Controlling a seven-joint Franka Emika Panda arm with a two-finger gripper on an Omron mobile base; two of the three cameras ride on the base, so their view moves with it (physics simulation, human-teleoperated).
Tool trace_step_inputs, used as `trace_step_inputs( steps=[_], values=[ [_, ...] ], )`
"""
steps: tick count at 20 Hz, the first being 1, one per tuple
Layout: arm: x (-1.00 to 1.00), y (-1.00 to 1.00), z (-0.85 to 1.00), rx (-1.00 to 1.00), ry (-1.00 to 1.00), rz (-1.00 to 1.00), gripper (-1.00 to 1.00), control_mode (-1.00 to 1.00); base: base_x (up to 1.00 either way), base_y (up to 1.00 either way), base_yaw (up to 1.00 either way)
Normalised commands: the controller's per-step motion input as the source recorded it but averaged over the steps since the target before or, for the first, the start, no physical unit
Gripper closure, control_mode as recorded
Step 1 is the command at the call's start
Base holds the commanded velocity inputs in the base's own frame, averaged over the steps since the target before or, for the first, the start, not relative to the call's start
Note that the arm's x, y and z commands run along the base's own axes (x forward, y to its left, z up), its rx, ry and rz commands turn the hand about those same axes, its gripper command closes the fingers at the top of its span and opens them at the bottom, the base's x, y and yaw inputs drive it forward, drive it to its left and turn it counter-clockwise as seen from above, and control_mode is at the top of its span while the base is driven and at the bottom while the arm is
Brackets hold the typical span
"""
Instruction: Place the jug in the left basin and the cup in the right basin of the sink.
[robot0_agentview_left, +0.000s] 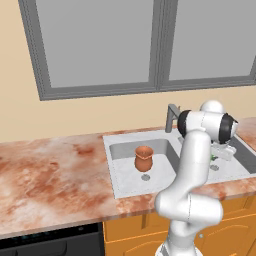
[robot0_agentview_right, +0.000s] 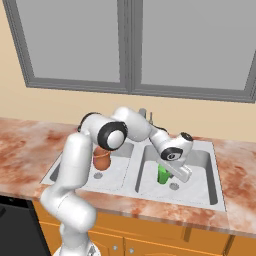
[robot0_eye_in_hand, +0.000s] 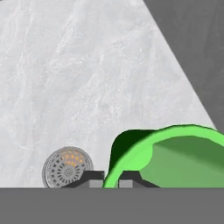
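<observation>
I see my end effector (robot0_eye_in_hand: 111, 180) pinched shut on the cup (robot0_agentview_right: 163, 173) rim, low in the right basin (robot0_agentview_right: 202, 176); jug (robot0_agentview_left: 143, 158) stands in the left basin (robot0_agentview_left: 120, 167).

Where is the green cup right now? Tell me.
The cup stands in the right basin of the sink, just left of its round drain, with the gripper shut on its rim; the jug sits in the left basin.

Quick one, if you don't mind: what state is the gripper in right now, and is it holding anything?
Gripper: shut on the rim of the cup, low inside the right basin.
</observation>
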Motion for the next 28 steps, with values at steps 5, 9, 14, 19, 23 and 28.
trace_step_inputs(
  steps=[5, 9, 14, 19, 23, 28],
  values=[
    [0.11, -0.02, -0.30, 0.00, 0.00, 0.00, 1.00, -1.00, 0.00, 0.00, 0.00],
    [0.11, 0.00, -0.37, 0.00, 0.00, 0.00, 1.00, -1.00, 0.00, 0.00, 0.00],
    [0.11, 0.00, -0.44, 0.00, 0.00, 0.00, 1.00, -1.00, 0.00, 0.00, 0.00],
    [0.08, 0.00, -0.52, 0.00, 0.00, 0.00, 1.00, -1.00, 0.00, 0.00, 0.00],
    [0.03, 0.00, -0.41, 0.00, 0.00, 0.00, 1.00, -1.00, 0.00, 0.00, 0.00],
    [0.00, 0.00, -0.07, 0.00, 0.00, 0.00, 1.00, -1.00, 0.00, 0.00, 0.00]
  ],
)
